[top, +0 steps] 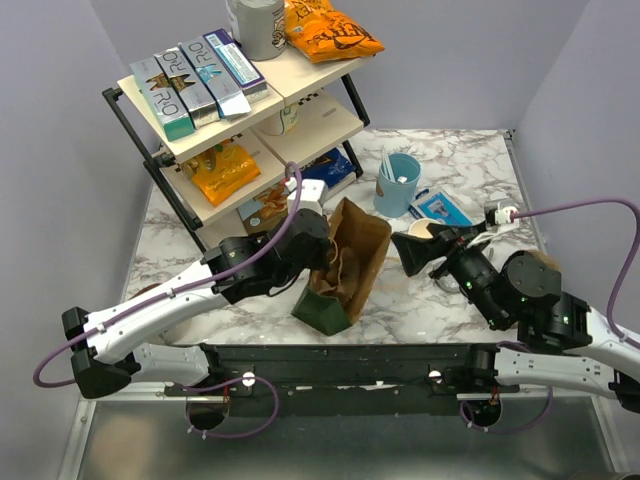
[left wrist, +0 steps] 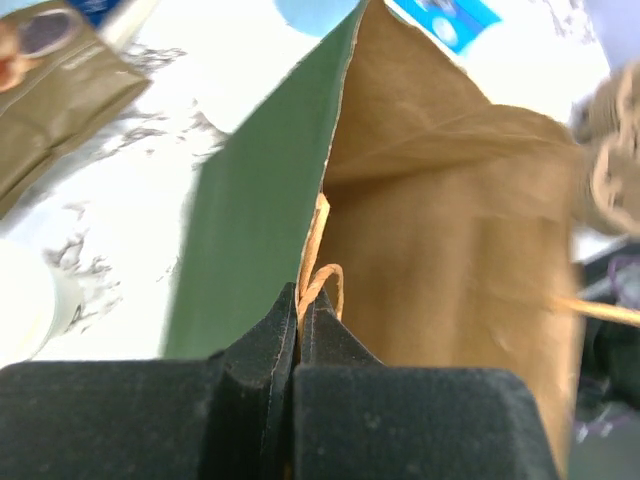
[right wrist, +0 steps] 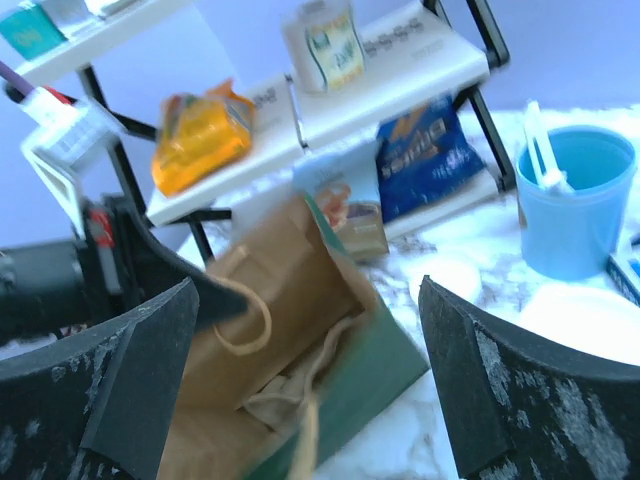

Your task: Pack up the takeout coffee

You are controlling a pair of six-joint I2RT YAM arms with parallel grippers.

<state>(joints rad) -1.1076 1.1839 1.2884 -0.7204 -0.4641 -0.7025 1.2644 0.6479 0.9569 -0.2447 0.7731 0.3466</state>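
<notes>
while the left gripper point(left wrist: 298, 300) is clamped on the rim of the paper bag point(top: 350, 262), pinching it beside its twine handle point(left wrist: 322, 285), the right gripper point(right wrist: 310, 340) is spread wide and grips nothing, its fingers facing the bag's open mouth. the lidded coffee cup point(top: 430, 214) sits on the marble table point(top: 480, 150), outside the bag, just beside the blue cup point(top: 398, 183) and close to the right gripper.
</notes>
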